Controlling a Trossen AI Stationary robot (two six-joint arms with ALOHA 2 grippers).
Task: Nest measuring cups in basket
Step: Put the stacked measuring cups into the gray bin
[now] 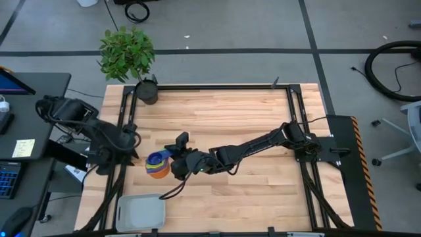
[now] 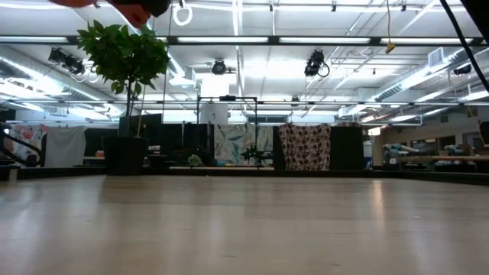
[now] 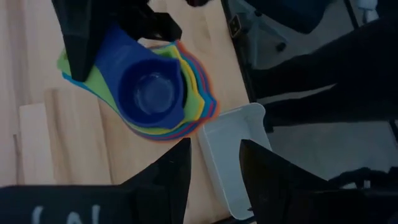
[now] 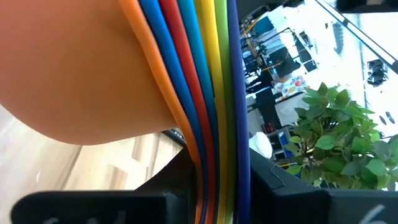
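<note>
The measuring cups (image 1: 158,164) sit nested in one stack, dark blue on top and orange at the bottom. My right gripper (image 1: 172,162) reaches in from the table's right and is shut on the stack's handles. In the left wrist view the stack (image 3: 152,93) lies beside the light grey basket (image 3: 236,155). The basket (image 1: 140,212) rests flat near the table's near left corner. My left gripper (image 3: 214,168) hovers open just left of the stack and touches nothing. The low view shows only an orange sliver (image 2: 76,2) of the stack at its top edge. My right gripper (image 4: 214,186) pinches the bundled flat handles (image 4: 205,93) between its two fingers, with all the coloured layers stacked together. It comes in roughly level from the table's right. The stack is lifted clear of the table and the bowls (image 4: 74,74) stick out beyond the fingers.
A dark round pot (image 1: 147,92) with a leafy plant stands at the table's far left corner. Black frame rails (image 1: 293,125) run along the table's left and right sides. Bare wood (image 1: 243,112) spreads across the middle and right of the table.
</note>
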